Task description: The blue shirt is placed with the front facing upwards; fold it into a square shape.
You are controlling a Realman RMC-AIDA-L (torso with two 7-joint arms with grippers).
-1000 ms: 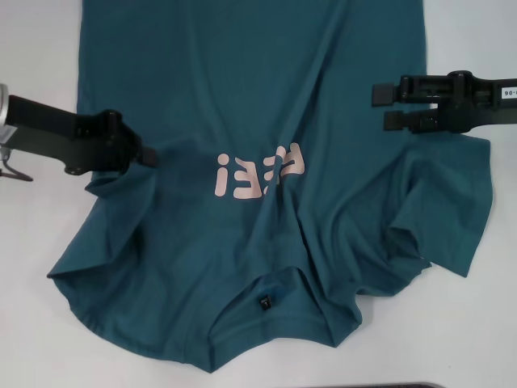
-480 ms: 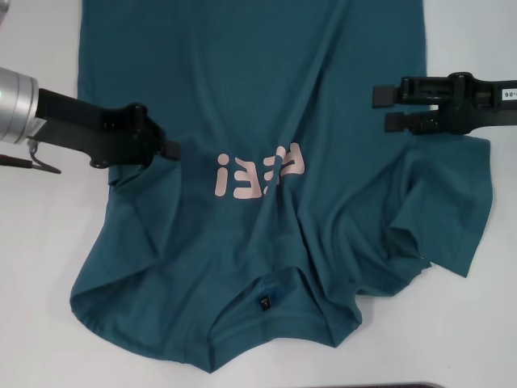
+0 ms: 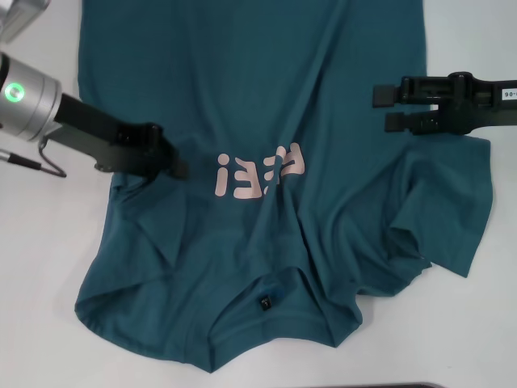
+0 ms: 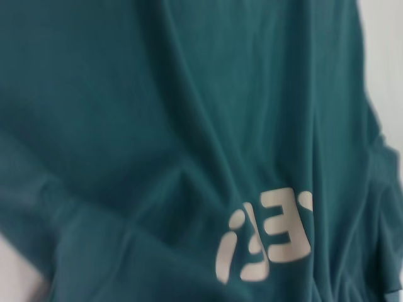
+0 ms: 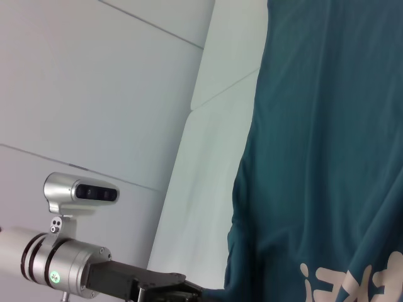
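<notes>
Head view | blue shirt (image 3: 266, 105) is being spread on white table (image 3: 40, 267), collar nearest robot, long axis running away | left gripper (image 3: 174, 166) is being closed on left-side fabric beside pink lettering (image 3: 258, 174), nearer arm | right gripper (image 3: 381, 107) is being held agape, empty, above right sleeve.

Shirt (image 3: 266, 97) spread on table (image 3: 36, 323), covering most of its middle, collar end nearest robot, hem end farthest. Neck tag (image 3: 265, 303) at near edge, centre. Lettering (image 3: 260, 173) mid-shirt, beyond tag. Left gripper (image 3: 174, 166) over shirt's left side, just left of lettering, left sleeve bunched inward beneath it. Right gripper (image 3: 380, 109) over shirt's right edge, right of lettering and farther off; right sleeve rumpled nearer robot, below it.
</notes>
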